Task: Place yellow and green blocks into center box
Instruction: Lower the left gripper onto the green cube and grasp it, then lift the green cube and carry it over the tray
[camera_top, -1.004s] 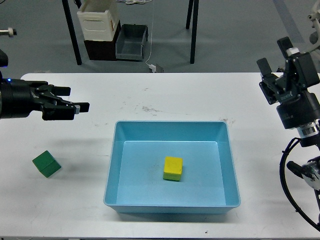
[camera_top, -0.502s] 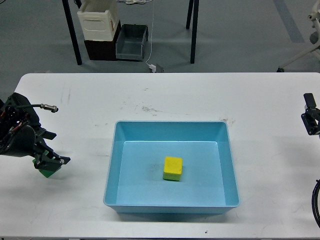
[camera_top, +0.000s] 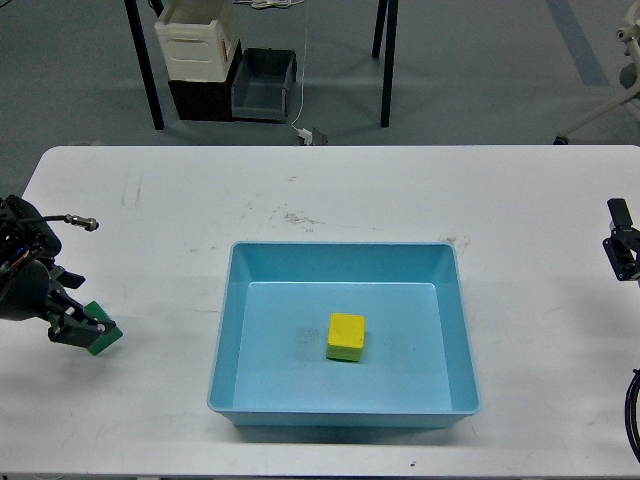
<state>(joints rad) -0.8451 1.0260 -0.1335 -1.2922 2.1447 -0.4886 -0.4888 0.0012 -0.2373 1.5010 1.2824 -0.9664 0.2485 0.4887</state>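
Observation:
The yellow block (camera_top: 346, 336) lies inside the light-blue center box (camera_top: 342, 256), near its middle. The dark green block (camera_top: 102, 340) sits on the white table at the far left, well left of the box. My left gripper (camera_top: 84, 328) reaches down onto the green block with its dark fingers closed on it, hiding the block's left part. The block rests at table level. Of my right gripper (camera_top: 621, 250) only a small dark piece shows at the right edge, away from the box, and its fingers cannot be told apart.
The white table (camera_top: 340, 190) spreads around the box. On the floor behind it stand a cream box (camera_top: 196, 45) and a dark grey bin (camera_top: 263, 83) between black table legs. A thin cable hangs down to a plug (camera_top: 308, 133).
My left arm swung from above the table down to the green block and closed on it, and the block shifted slightly. My right arm pulled back to the right edge.

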